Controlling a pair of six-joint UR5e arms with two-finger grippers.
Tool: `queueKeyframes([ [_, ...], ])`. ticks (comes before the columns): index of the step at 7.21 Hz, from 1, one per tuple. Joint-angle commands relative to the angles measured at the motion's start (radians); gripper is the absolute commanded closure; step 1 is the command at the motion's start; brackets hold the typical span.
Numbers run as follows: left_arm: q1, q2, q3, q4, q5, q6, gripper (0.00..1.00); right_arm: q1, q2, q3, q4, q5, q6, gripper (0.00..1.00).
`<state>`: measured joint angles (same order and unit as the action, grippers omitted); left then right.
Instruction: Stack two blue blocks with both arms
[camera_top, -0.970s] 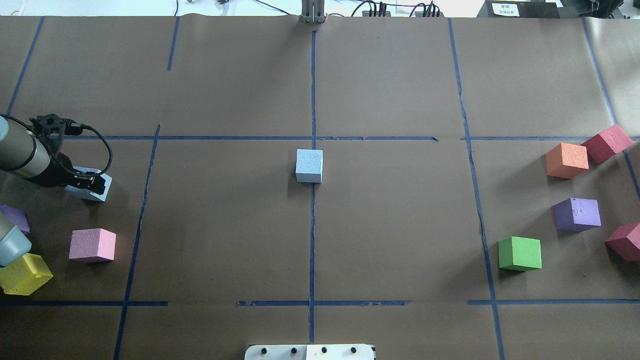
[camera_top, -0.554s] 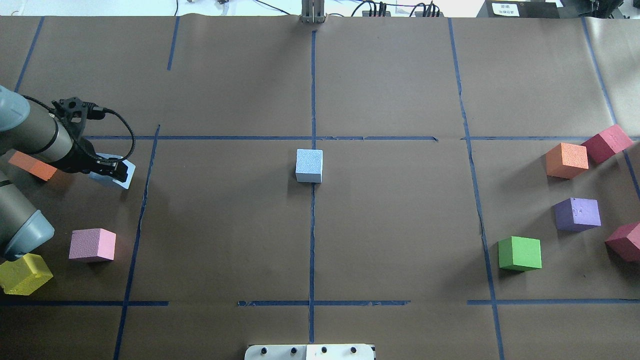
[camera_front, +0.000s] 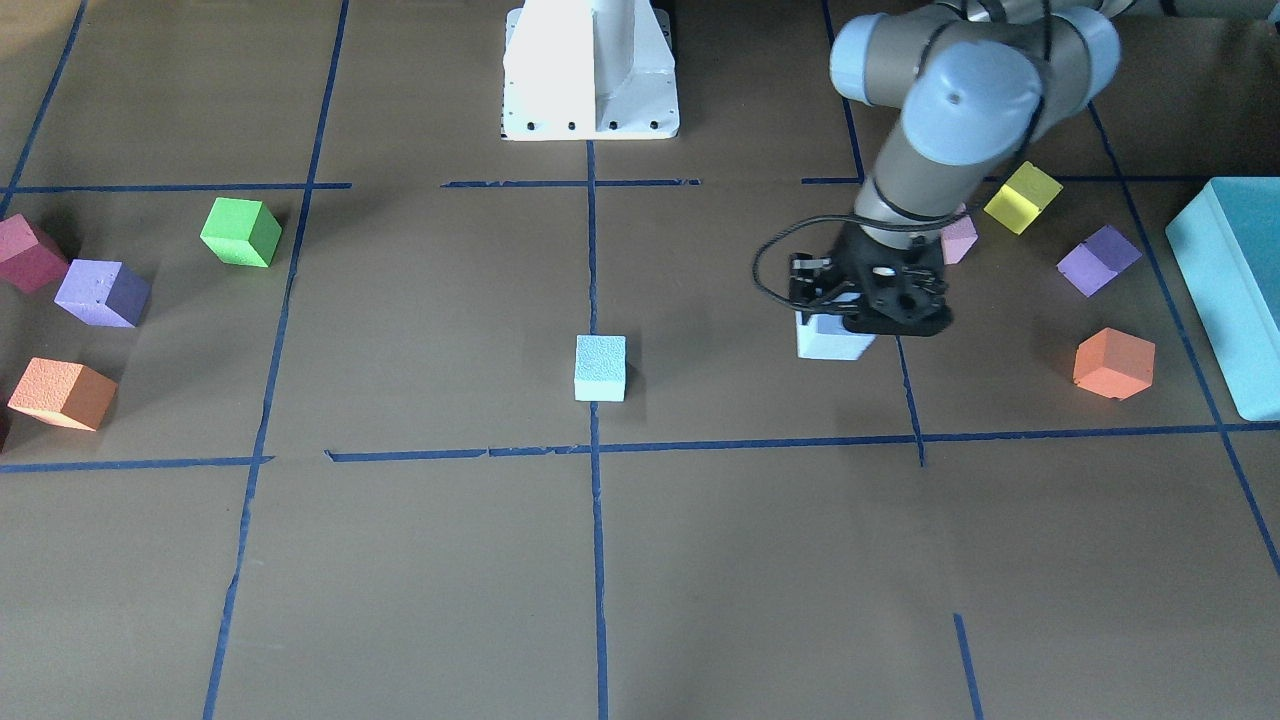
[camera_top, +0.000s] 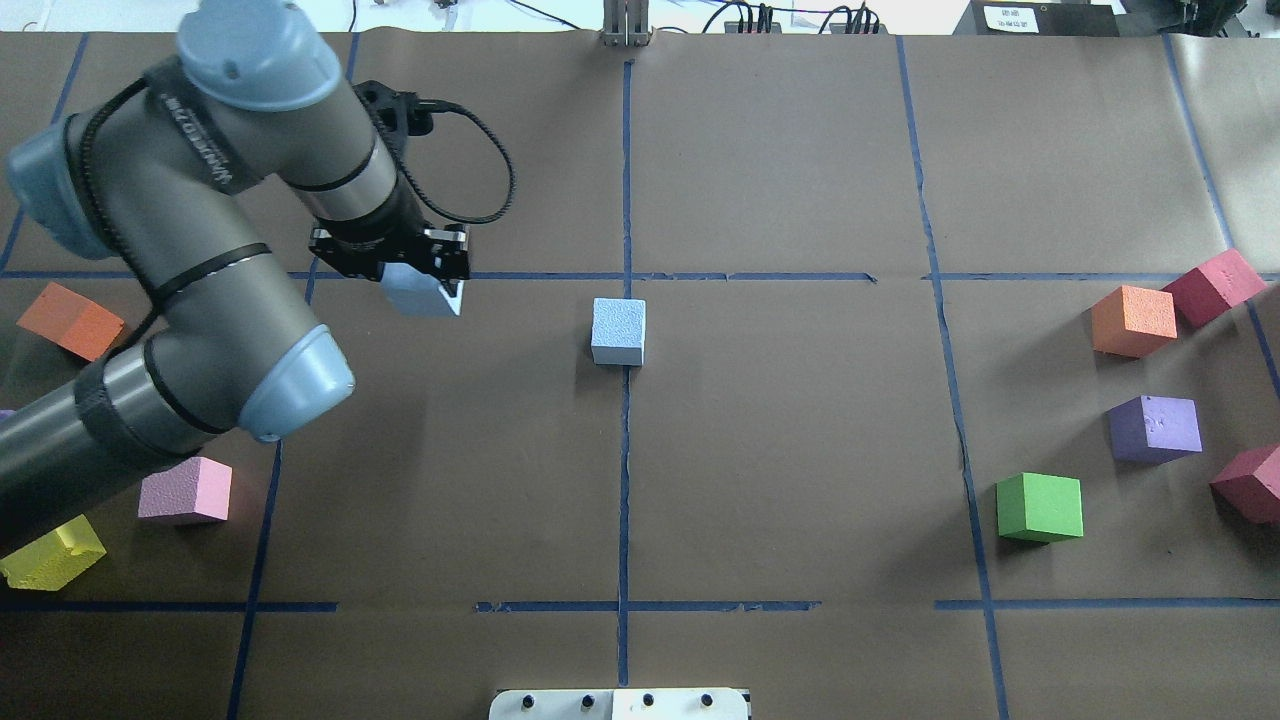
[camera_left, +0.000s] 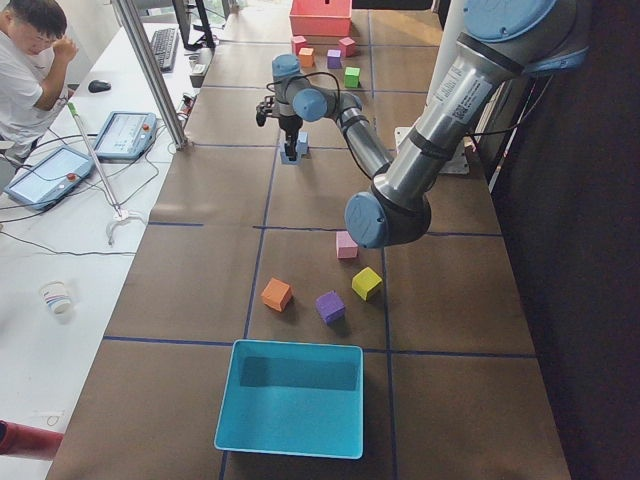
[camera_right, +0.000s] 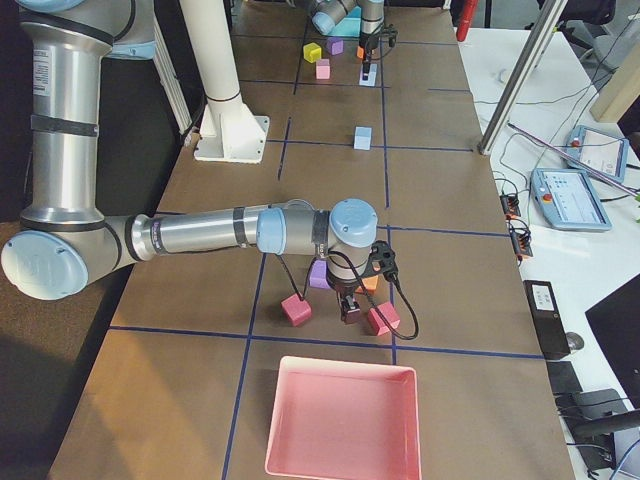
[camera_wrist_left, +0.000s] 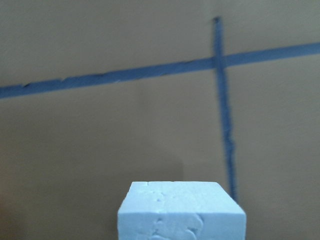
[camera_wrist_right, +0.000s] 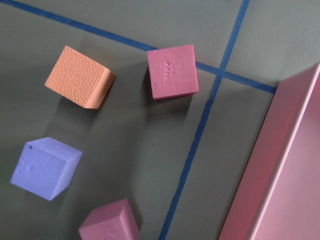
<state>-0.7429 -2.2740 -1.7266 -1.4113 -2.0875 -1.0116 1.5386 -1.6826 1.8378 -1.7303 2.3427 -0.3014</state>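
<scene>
One light-blue block (camera_top: 618, 331) sits on the table's centre line; it also shows in the front-facing view (camera_front: 600, 367). My left gripper (camera_top: 420, 278) is shut on the second light-blue block (camera_top: 425, 302) and holds it above the table, to the left of the centre block. The held block fills the bottom of the left wrist view (camera_wrist_left: 182, 212) and shows under the gripper (camera_front: 850, 320) in the front-facing view (camera_front: 828, 345). My right gripper (camera_right: 350, 308) shows only in the exterior right view, well above the cubes at the table's right end. I cannot tell if it is open or shut.
Pink (camera_top: 185, 490), yellow (camera_top: 50, 553) and orange (camera_top: 70, 320) cubes lie under the left arm. Orange (camera_top: 1133, 320), red (camera_top: 1213, 286), purple (camera_top: 1155, 428) and green (camera_top: 1040, 507) cubes lie at the right. A teal box (camera_front: 1230, 290) and a pink tray (camera_right: 340, 420) stand at the table's ends.
My left arm has swung right and farther across the table with the blue block in its gripper, raising it. The centre block has not moved.
</scene>
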Motion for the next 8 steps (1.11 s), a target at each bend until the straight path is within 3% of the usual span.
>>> queueKeyframes([
  [1,0.142,-0.206,0.178,-0.012,0.126,-0.134,0.9,0.0,0.0,-0.002,0.0,0.003,0.001,0.01],
  [3,0.158,-0.226,0.303,-0.154,0.138,-0.136,0.9,0.0,0.0,0.0,0.0,0.003,0.005,0.01],
  [6,0.158,-0.265,0.361,-0.156,0.138,-0.136,0.88,0.0,0.0,-0.002,0.0,0.003,0.007,0.01],
  [7,0.158,-0.272,0.37,-0.156,0.138,-0.139,0.81,0.0,0.0,-0.002,0.0,0.003,0.007,0.01],
  [8,0.158,-0.285,0.392,-0.156,0.138,-0.14,0.62,0.0,0.001,0.0,0.0,0.003,0.007,0.01],
])
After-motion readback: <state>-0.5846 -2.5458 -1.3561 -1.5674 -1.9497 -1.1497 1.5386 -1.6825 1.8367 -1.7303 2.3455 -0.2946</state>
